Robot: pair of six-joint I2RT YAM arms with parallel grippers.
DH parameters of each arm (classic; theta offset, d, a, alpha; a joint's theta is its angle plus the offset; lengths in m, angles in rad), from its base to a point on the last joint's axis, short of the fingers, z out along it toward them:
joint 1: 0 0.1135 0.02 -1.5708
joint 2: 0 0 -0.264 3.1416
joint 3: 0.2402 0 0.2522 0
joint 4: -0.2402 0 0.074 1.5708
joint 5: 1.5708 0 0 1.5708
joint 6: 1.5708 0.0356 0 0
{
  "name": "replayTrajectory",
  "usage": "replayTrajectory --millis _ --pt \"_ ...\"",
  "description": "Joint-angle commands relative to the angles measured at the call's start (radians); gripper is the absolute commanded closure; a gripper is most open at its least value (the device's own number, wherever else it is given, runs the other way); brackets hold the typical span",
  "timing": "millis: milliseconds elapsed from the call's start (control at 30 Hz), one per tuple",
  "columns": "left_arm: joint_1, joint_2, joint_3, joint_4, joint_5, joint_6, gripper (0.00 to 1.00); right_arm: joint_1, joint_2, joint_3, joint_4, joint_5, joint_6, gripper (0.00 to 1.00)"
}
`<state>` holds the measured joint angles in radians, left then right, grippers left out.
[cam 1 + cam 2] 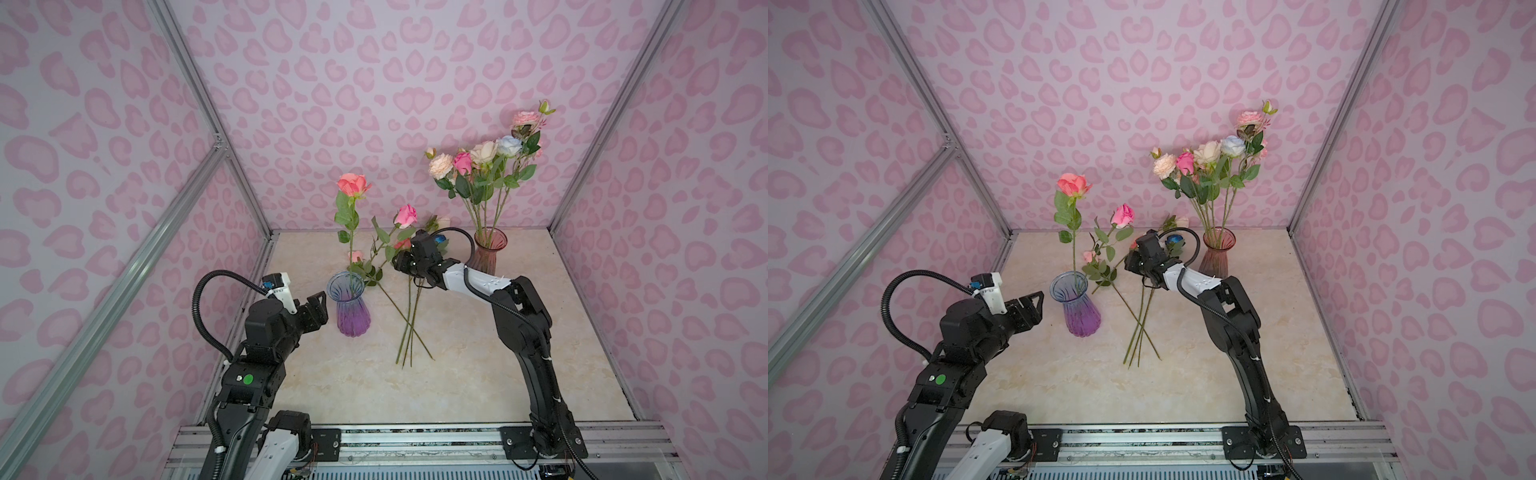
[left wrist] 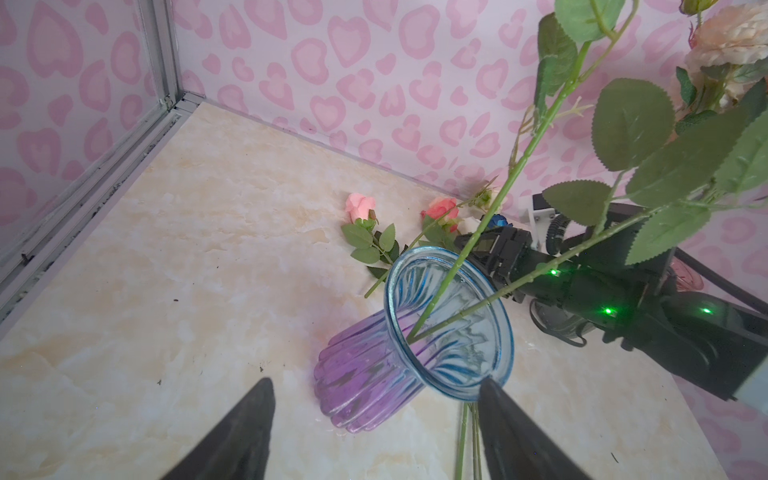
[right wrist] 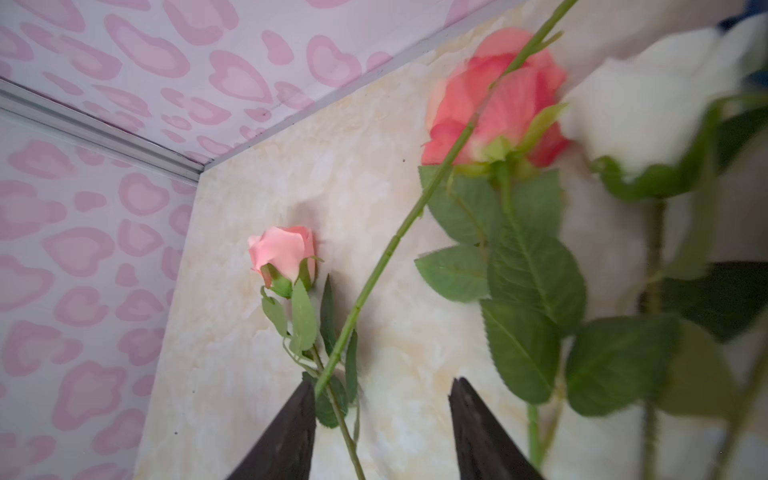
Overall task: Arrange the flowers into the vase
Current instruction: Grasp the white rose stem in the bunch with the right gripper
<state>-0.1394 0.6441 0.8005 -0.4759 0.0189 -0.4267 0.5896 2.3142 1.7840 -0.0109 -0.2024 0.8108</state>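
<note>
Now the right gripper (image 3: pixel 380 384), fingers apart and empty, hangs just over the loose pink and white roses (image 3: pixel 494 104) lying on the pale marble table (image 1: pixel 478 374), with their long green stems pointing to the front. The left gripper (image 2: pixel 376 382), also apart, sits farther off, by the blue-purple glass vase (image 1: pixel 352 316).

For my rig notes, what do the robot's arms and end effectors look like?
The left arm and right arm are black with white sections and ribbed black cable hoses. The left arm carries a green sticker. The left end effector and right end effector have two dark pointed fingers each.
</note>
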Motion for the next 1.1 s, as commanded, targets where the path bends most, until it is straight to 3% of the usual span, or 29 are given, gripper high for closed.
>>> replayTrajectory --millis 0,167,267,367,467,667,833,1067 --pt "0.000 0.002 0.004 0.028 -0.004 -0.004 0.22 0.001 0.121 0.124 0.009 -0.088 0.110 0.46" --pt "0.000 0.003 0.006 0.029 0.000 -0.003 0.22 0.002 0.263 0.322 -0.085 -0.101 0.154 0.47" --pt "0.000 0.003 0.005 0.029 0.001 -0.003 0.22 0.003 0.295 0.353 -0.081 -0.103 0.175 0.49" --pt "0.000 0.003 0.005 0.030 0.004 -0.004 0.22 -0.002 0.341 0.405 -0.083 -0.123 0.190 0.59" --pt "0.000 0.002 0.005 0.030 0.006 -0.003 0.22 -0.006 0.369 0.440 -0.089 -0.133 0.201 0.76" --pt "0.000 0.003 0.004 0.033 0.009 -0.005 0.22 -0.004 0.342 0.449 -0.080 -0.123 0.158 0.92" --pt "0.001 0.008 0.005 0.033 0.016 -0.006 0.22 0.002 0.294 0.432 -0.109 -0.088 0.105 0.95" --pt "0.001 0.001 0.003 0.033 0.012 -0.006 0.22 0.004 0.149 0.276 -0.045 -0.070 0.072 0.96"
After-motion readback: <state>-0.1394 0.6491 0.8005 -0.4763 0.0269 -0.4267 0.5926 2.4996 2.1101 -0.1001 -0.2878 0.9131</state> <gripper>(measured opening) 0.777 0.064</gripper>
